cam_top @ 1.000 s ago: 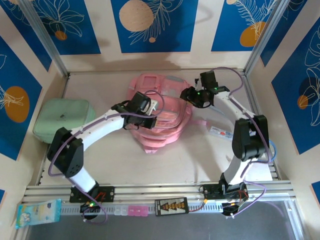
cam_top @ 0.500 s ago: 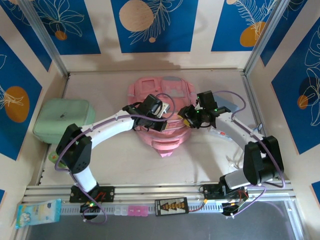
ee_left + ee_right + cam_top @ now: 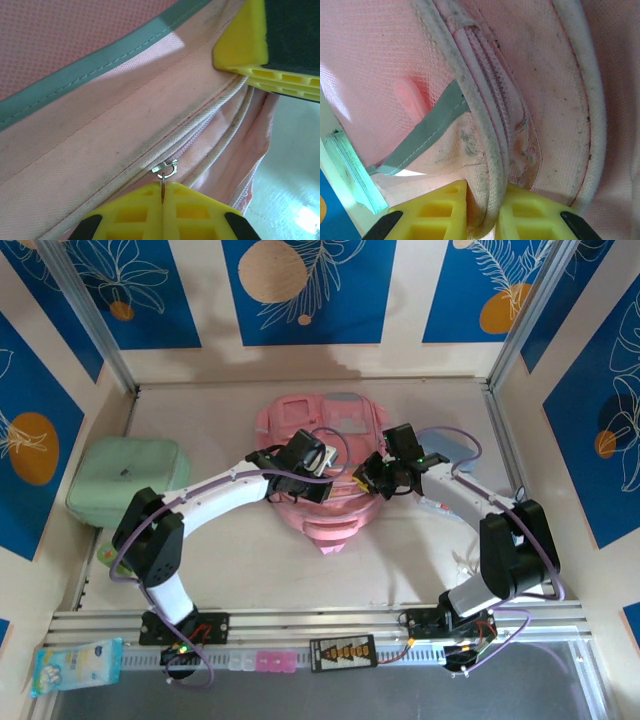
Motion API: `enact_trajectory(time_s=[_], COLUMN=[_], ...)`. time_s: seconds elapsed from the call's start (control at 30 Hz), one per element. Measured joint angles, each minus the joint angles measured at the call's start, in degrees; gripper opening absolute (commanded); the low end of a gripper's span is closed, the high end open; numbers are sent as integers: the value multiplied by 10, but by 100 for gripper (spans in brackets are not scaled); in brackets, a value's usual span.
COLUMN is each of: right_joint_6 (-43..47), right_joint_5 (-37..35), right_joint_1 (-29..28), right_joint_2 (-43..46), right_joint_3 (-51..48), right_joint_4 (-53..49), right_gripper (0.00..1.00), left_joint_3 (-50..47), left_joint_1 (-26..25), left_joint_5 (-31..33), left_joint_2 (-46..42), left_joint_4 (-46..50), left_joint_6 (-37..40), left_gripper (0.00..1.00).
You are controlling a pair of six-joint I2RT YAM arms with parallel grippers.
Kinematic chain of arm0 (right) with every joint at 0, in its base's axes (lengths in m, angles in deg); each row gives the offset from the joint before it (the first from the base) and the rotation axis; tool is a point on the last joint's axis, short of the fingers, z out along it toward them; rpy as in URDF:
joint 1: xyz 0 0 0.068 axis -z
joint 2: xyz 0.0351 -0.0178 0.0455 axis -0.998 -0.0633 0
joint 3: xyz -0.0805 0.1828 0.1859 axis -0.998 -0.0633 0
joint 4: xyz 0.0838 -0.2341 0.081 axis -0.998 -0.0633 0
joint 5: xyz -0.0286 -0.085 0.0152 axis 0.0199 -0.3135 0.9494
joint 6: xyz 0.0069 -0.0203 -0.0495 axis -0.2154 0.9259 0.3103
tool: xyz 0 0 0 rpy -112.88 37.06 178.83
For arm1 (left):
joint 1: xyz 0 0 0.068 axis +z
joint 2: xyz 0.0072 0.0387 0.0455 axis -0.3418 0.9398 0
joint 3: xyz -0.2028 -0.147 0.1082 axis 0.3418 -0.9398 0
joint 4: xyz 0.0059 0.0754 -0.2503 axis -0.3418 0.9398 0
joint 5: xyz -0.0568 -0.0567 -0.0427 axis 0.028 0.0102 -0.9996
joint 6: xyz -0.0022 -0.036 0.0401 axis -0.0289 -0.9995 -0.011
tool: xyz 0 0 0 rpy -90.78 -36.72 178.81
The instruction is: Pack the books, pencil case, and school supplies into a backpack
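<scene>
The pink backpack [image 3: 325, 502] lies in the middle of the table. My left gripper [image 3: 312, 483] rests on its top; in the left wrist view it [image 3: 162, 192] is shut on the thin metal pull of a zipper slider [image 3: 165, 168]. My right gripper [image 3: 370, 480] presses against the backpack's right side. In the right wrist view it [image 3: 482, 217] is closing on a fold of the backpack's white piped edge [image 3: 487, 165]. The pale blue-grey pencil case [image 3: 447, 446] lies behind the right arm. A red-and-white striped supply pack [image 3: 433, 506] peeks out beside that arm. The books are out of view.
A mint-green soft case [image 3: 125, 475] sits at the left wall. A blue tissue pack [image 3: 75, 664] lies on the front rail at the lower left. The enclosure walls stand close at the back and on both sides. The right gripper's yellow finger [image 3: 245, 47] shows in the left wrist view.
The backpack turned slightly as the right gripper moved toward the front. The right gripper then shifted slightly left and began closing on the backpack's edge. The left gripper stayed shut.
</scene>
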Motion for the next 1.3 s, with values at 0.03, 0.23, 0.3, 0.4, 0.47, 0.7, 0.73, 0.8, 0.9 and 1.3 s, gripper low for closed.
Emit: enact_trajectory(time_s=[0.03, 0.23, 0.3, 0.4, 0.47, 0.7, 0.73, 0.8, 0.9, 1.3], right_joint_6=[0, -1, -3, -4, -3, 8, 11, 14, 23, 117], right_joint_5=[-6, -33, -40, -44, -44, -45, -46, -46, -47, -82], right_joint_1=[-1, -2, -2, -3, -3, -3, -3, -3, -3, 8], right_joint_2=[5, 22, 22, 22, 22, 22, 22, 22, 21, 32], right_joint_3=[0, 1, 1, 1, 1, 3, 5, 7, 11, 30], right_joint_4=[0, -10, -14, -14, -14, -14, -14, -14, -16, -63], right_gripper=[14, 9, 9, 9, 9, 8, 8, 8, 8, 61], left_joint_3=[-1, -47, -65, -93, -112, -137, -132, -127, -116, -83], left_joint_1=[0, 3, 7, 13, 22, 83, 93, 106, 118, 147], left_joint_5=[5, 39, 52, 73, 83, 86, 85, 83, 73, 70], left_joint_2=[0, -34, -52, -80, -97, -107, -104, -99, -90, -76], left_joint_4=[2, 2, 2, -3, -10, -22, -20, -20, -18, -14], left_joint_6=[0, 0, 0, 3, 10, 61, 68, 80, 97, 112], left_gripper=[0, 0, 0, 0, 0, 0, 0, 0, 0, 51])
